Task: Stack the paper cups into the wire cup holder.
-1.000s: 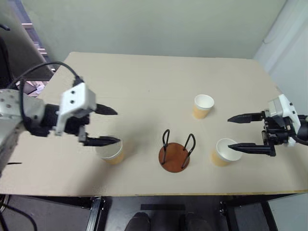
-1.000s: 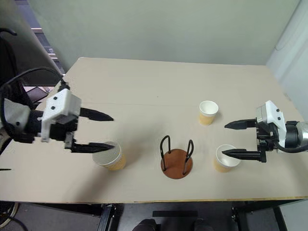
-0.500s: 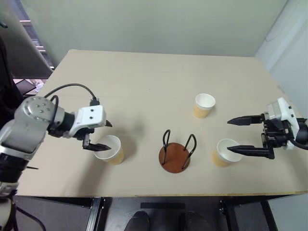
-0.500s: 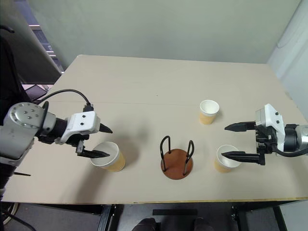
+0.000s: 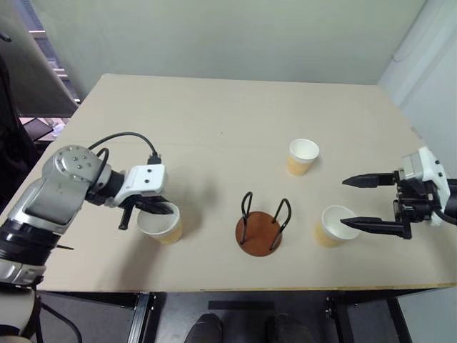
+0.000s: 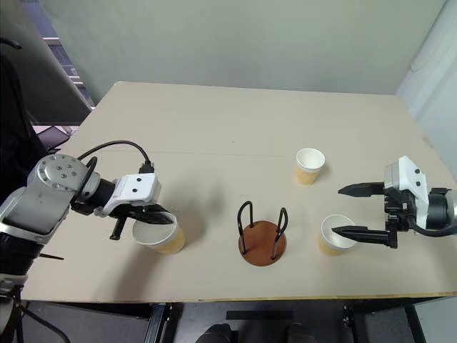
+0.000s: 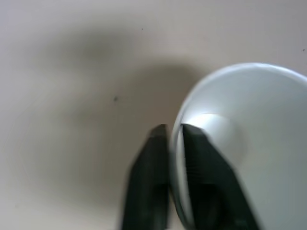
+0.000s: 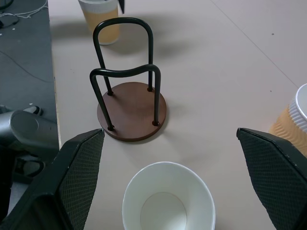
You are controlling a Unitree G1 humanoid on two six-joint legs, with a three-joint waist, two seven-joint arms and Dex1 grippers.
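left gripper pinched on a cup rim, holder just to its right

the left gripper (image 5: pixel 153 209) is clamped on the rim of the left paper cup (image 5: pixel 161 223); in the left wrist view one finger sits inside the white wall and the other outside it. this cup stands upright on the surface (image 5: pixel 214 128), near the front edge, mouth up.

the wire cup holder (image 5: pixel 260 223) stands near the cup, toward the robot's right, its two black loops rising from the brown disc base. the held cup's long axis is vertical and so is the holder's slot, so my guess is that the coming move is a lift, a carry to the right, and a straight lowering between the loops. the left arm is the one already holding a cup.

the right gripper (image 5: pixel 360 203) hangs with its fingers wide apart, above the right paper cup (image 5: pixel 330 225) without touching it. this cup sits just to the right of the holder. the third paper cup (image 5: pixel 301 156) stands farther back, well apart from both grippers.
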